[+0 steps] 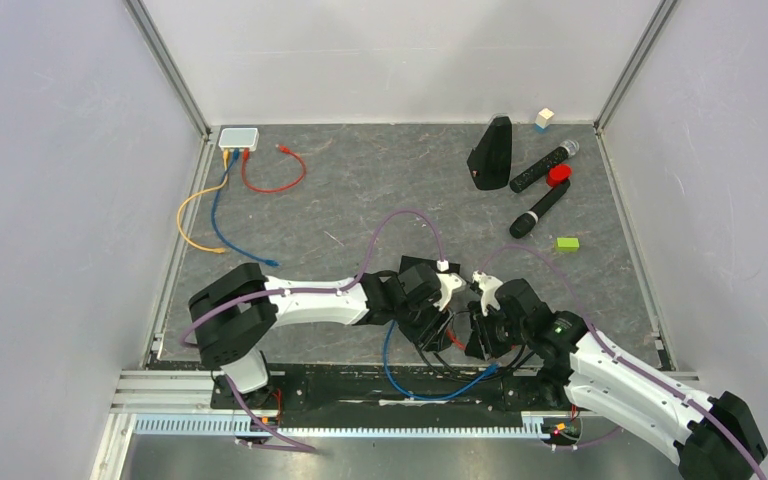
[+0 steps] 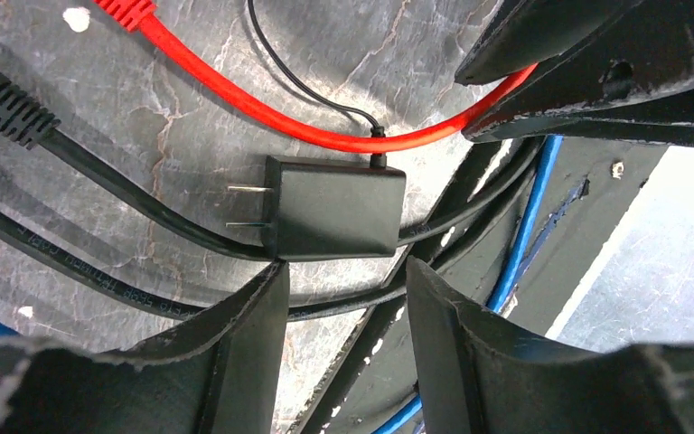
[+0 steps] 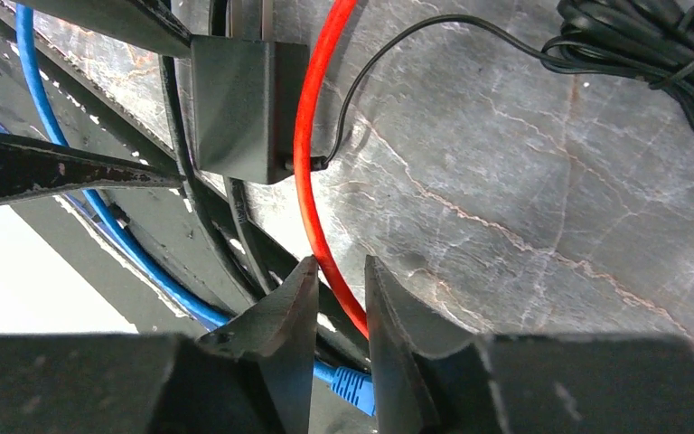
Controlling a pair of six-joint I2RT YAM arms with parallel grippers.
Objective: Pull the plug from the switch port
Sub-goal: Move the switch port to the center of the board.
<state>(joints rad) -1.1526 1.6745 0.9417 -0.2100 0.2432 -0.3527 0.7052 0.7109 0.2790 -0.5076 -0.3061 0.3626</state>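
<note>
While the two arms bend low at the near edge of the gray surface [image 1: 380,200], the white switch [image 1: 238,137] sits far off in the back left corner. Three plugs [image 1: 235,154] are stuck in its near side. A yellow, a blue and a red cord run out from them. The left arm [image 1: 310,297] and the right arm [image 1: 620,375] meet nose to nose over a tangle of cables, well apart from the switch.

From the left wrist, the left end effector [image 2: 343,298] has its two fingers spread, with nothing pinched. A black power block [image 2: 330,208] with two metal prongs lies just past the fingertips, on top of thick black cables [image 2: 99,172]. A red cable [image 2: 262,113] curves behind the block and runs in between the other arm's two dark fingers [image 2: 651,99] at the top right. A blue cable [image 2: 524,217] lies nearby.

From the right wrist, the right end effector [image 3: 339,280] has its fingers close together, one on each side of the red cable. I cannot tell if they squeeze it or only stand beside it. The power block is farther up, right next to the red cable. A blue plug [image 3: 348,384] peeks out below the fingers.
</note>
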